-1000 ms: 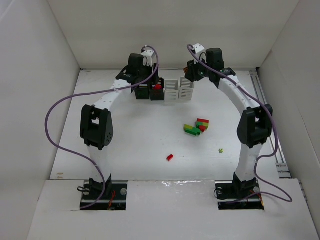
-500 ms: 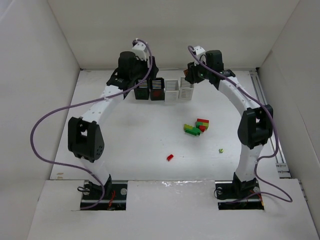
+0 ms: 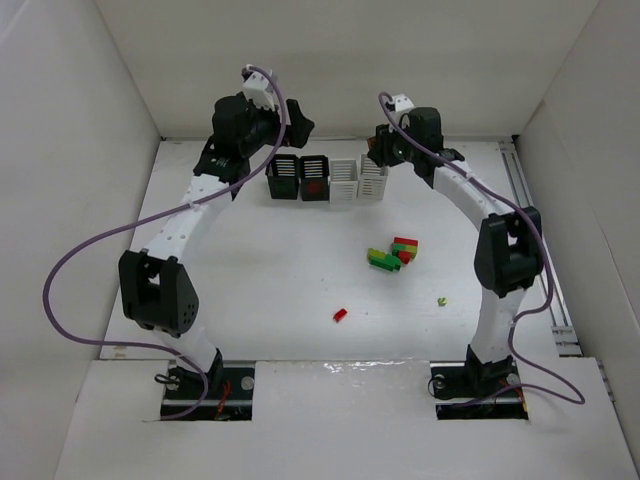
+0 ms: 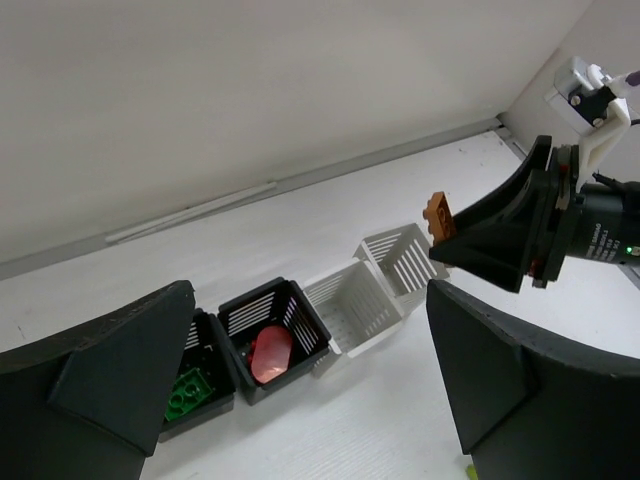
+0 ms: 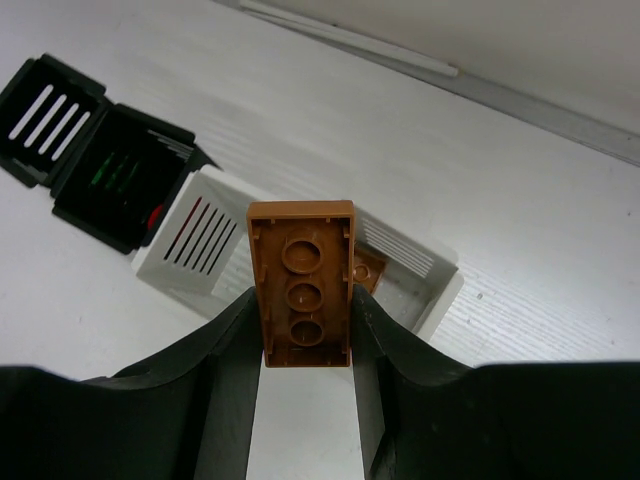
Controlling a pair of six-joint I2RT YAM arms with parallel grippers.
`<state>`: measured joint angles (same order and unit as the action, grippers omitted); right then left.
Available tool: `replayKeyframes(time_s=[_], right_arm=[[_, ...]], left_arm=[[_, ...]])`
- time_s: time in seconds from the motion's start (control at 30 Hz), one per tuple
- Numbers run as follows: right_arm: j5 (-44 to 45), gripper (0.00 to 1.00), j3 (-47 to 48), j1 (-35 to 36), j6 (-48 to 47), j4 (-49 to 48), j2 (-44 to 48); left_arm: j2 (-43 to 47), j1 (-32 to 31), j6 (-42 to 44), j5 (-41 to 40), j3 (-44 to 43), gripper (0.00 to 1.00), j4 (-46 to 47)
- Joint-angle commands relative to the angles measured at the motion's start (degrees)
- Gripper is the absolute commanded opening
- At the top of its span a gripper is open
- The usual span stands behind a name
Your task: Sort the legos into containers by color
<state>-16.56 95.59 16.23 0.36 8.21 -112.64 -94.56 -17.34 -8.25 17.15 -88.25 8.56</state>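
1. The left arm [image 3: 190,215] and right arm [image 3: 470,200] both stretch to the far side of the table [image 3: 260,270], where the four baskets sit in a row: black, black, white, white. I'm using the right-end white basket [image 3: 373,180] as my reference point.
2. The right gripper [image 5: 303,305] hangs right above that basket, pinched narrow on an orange-brown brick [image 5: 300,255] with the hollow underside facing its wrist camera. Makes sense to me, since a second orange-brown brick [image 5: 368,268] lies inside, so this looks like the drop spot for that colour. The held one sits above the rim and isn't touching it, far as I can tell.
3. The left gripper [image 4: 310,300] is spread wide with nothing in it, up high and off to the left of the reference basket, near the black end of the row. My guess is it's just keeping out of the way.
4. The other white basket [image 4: 355,300], just left of the reference one, looks empty. Next over, the black basket [image 4: 300,310] holds a red piece [image 4: 270,352]. The end black basket [image 4: 205,345] has a green brick [image 4: 185,393].
5. Not sorted yet: a red-and-green pile [image 3: 393,253] well nearer the arm bases than the reference basket, then a lone red brick [image 3: 339,315] and a tiny yellow-green bit [image 3: 441,300] nearer again.
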Motion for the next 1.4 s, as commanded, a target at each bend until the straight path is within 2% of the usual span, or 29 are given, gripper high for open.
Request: replayKeyframes(time_s=[0.0, 0.1, 0.13, 0.3, 0.37, 0.4, 0.53, 0.6, 0.67, 0.77, 0.97, 1.07, 1.1, 1.17, 1.23, 1.3, 1.33, 1.37], right_arm=[[3.5, 0.00, 2.6, 0.1, 2.4, -5.6, -2.1], [4.0, 0.00, 2.6, 0.6, 2.4, -5.6, -2.7], [4.0, 0.05, 2.0, 0.6, 2.4, -5.6, -2.7], [4.5, 0.12, 1.4, 0.6, 2.4, -6.8, -3.9], [4.5, 0.22, 2.0, 0.6, 2.4, -6.8, -4.5], [4.5, 0.32, 2.1, 1.2, 2.4, -6.8, -4.5], [4.5, 0.52, 2.6, 1.2, 2.4, -6.8, -5.1], [4.5, 0.56, 2.6, 1.8, 2.4, -6.8, -5.1], [4.5, 0.69, 2.6, 1.8, 2.4, -6.8, -5.1], [4.5, 0.80, 2.6, 1.8, 2.4, -7.3, -4.5], [7.9, 0.83, 4.7, 4.2, -1.6, -5.6, 5.2], [11.0, 0.74, 1.4, 4.9, -1.6, -4.9, 9.9], [13.8, 0.67, -0.1, 5.0, -1.0, -4.9, 12.7], [18.1, 0.64, -3.5, 5.5, -1.0, -4.9, 15.6], [19.2, 0.64, -10.7, 4.7, -2.0, -4.9, 21.3], [12.4, 0.71, -16.3, 0.0, -2.6, -3.8, 25.0], [10.6, 0.76, -17.3, -2.0, -1.6, -3.1, 27.6], [10.6, 0.76, -17.8, -3.6, -0.5, -1.2, 28.4]], left_arm=[[2.5, 2.0, -1.9, 5.9, 0.7, 1.00, 1.6], [1.9, 2.0, -2.5, 3.2, 0.7, 1.00, 1.6], [1.9, 2.0, -1.7, 3.2, 0.7, 1.00, 1.6], [1.4, 2.0, -0.2, 1.7, 0.1, 1.00, 1.1], [0.9, 2.0, 0.3, 1.1, -0.4, 1.00, 1.1], [0.9, 2.0, 0.3, 1.1, -0.4, 1.00, 1.1], [0.9, 2.0, 1.6, 1.1, 0.1, 1.00, 1.1], [0.9, 2.0, 1.6, -0.4, 0.6, 1.00, 1.1], [0.9, 2.0, 1.6, -1.2, 0.6, 1.00, 1.1], [0.9, 2.0, 2.2, -1.8, 0.6, 1.00, 0.5], [2.0, 2.0, 2.2, 0.8, 0.6, 1.00, -1.5], [4.3, 3.5, 3.6, 6.0, 3.4, 1.00, -3.5], [6.0, 3.5, 5.2, 8.1, 4.7, 1.00, -4.2], [8.9, 4.1, 12.5, 13.7, 8.2, 1.00, -6.7], [14.0, 4.1, 17.3, 17.0, 15.6, 1.00, -8.4], [16.8, 2.8, 24.4, 18.4, 21.0, 1.00, -11.0], [18.8, 1.2, 27.3, 18.4, 22.4, 1.00, -12.8], [19.7, 0.3, 29.9, 19.9, 23.8, 0.98, -16.0]])
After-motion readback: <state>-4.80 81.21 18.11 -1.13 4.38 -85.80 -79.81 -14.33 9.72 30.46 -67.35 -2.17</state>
